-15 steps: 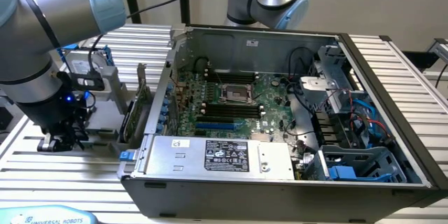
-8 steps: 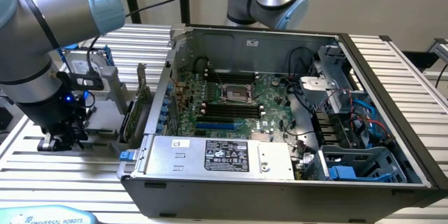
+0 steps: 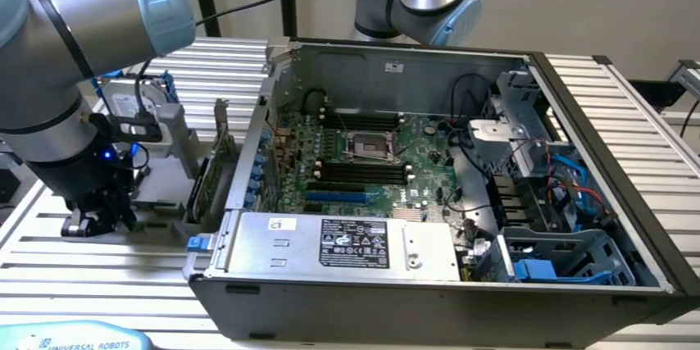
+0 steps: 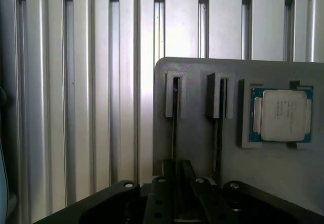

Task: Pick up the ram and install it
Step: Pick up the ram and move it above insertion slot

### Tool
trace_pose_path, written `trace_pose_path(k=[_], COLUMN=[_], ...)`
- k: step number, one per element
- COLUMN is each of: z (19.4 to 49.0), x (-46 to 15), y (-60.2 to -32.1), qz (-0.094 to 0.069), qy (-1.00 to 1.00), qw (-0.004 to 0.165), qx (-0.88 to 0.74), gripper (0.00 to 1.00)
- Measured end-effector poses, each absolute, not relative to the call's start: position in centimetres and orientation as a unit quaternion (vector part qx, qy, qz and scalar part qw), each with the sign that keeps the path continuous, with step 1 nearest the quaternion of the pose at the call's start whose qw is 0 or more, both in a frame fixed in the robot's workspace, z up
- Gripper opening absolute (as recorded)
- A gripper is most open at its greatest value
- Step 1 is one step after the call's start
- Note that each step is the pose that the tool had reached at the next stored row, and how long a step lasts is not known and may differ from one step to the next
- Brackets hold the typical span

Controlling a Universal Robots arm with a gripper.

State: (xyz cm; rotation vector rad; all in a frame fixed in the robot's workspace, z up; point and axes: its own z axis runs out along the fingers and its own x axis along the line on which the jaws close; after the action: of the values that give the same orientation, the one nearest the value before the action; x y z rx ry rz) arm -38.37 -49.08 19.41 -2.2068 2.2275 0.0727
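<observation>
Black claw (image 3: 97,220) (image 4: 178,167) hangs low over a grey holder (image 4: 197,143), w/ the ram (image 4: 175,123) right under it. It's not clamped on the stick yet, jaws still closing. Ram shows edge-on in the wrist view as a thin dark strip, upright in a narrow slot of the holder, its near end running under the claw body. Neighbouring slot holds a second strip (image 4: 219,133), same look, btwn the ram and a square pocket. That pocket holds the CPU chip (image 4: 282,115), silver lid up, green rim showing.

Ext. view: claw + holder sit at the exterior view's left, approx. 9 o'clock of the PC case (image 3: 361,67). Green expansion card (image 3: 210,171) stands on edge at 3 o'clock of the claw, btwn it and the case wall. Case lies open side up. Inside: mobo (image 3: 421,149) w/ CPU socket (image 3: 369,147) near centre, black slots (image 3: 356,174) at 6 o'clock of the socket, PSU (image 3: 350,243) along the 6 o'clock wall, blue caddy (image 3: 558,260) in the 4 o'clock corner. Everything rests on a slatted metal table (image 3: 629,120).
</observation>
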Motion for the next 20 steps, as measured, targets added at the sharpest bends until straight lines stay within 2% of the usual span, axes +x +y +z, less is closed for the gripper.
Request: trace_pose_path(k=[4,6,7,20], z=[19.41,19.41,19.41,19.41], x=[-38.37,-38.37,-38.37,-38.37], y=[-49.08,-49.08,-49.08,-49.50], qz=[0.023,0.023,0.023,0.023], qy=[0.710,0.710,0.710,0.710], qw=[0.003,0.003,0.003,0.003], qx=[-0.704,-0.704,-0.704,-0.704], gripper=[0.21,0.19,0.13,0.13])
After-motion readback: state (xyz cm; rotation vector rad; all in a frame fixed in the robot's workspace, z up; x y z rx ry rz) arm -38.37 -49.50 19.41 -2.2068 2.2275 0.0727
